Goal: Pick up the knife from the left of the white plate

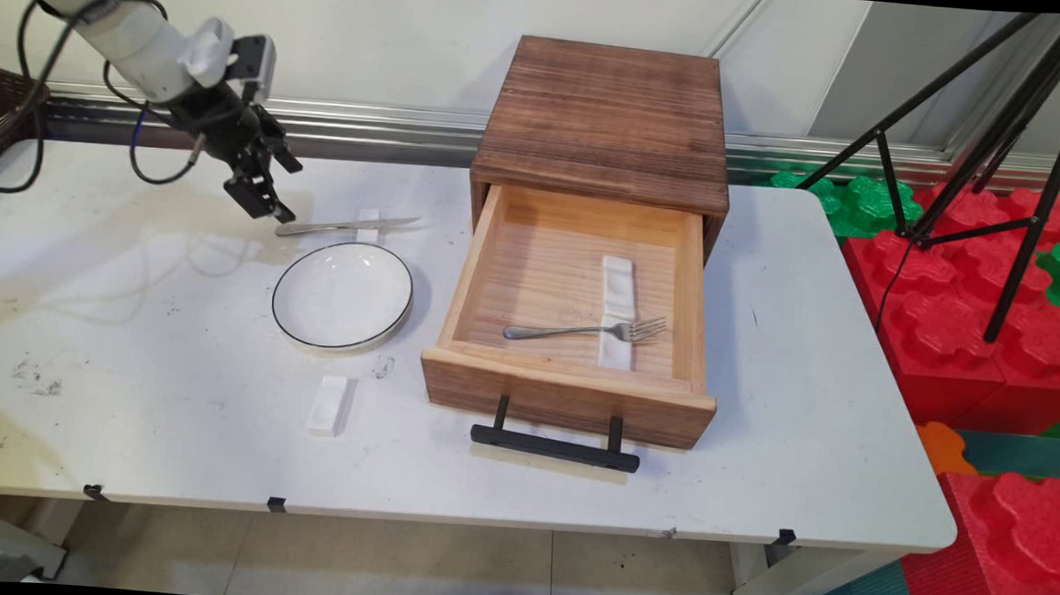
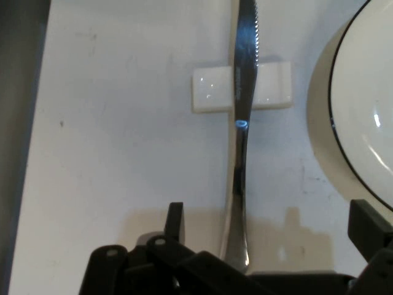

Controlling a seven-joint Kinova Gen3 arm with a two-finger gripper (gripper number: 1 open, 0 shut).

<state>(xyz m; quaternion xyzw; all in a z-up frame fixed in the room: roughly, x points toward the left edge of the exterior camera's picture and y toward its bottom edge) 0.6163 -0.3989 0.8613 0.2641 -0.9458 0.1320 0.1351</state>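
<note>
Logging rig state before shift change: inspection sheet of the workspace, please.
Surface: white table, scuffed and stained at left.
Things: knife propped on a white rest; black-rimmed plate beside it; fork on a rest inside the open wooden drawer.
Clutter: spare white rest near the front edge.
Gripper: gripper over the knife's handle end, fingers open, either side of it.
Cables: black cables hang off the arm.
Surroundings: tripod, red and green foam blocks at right.
</note>
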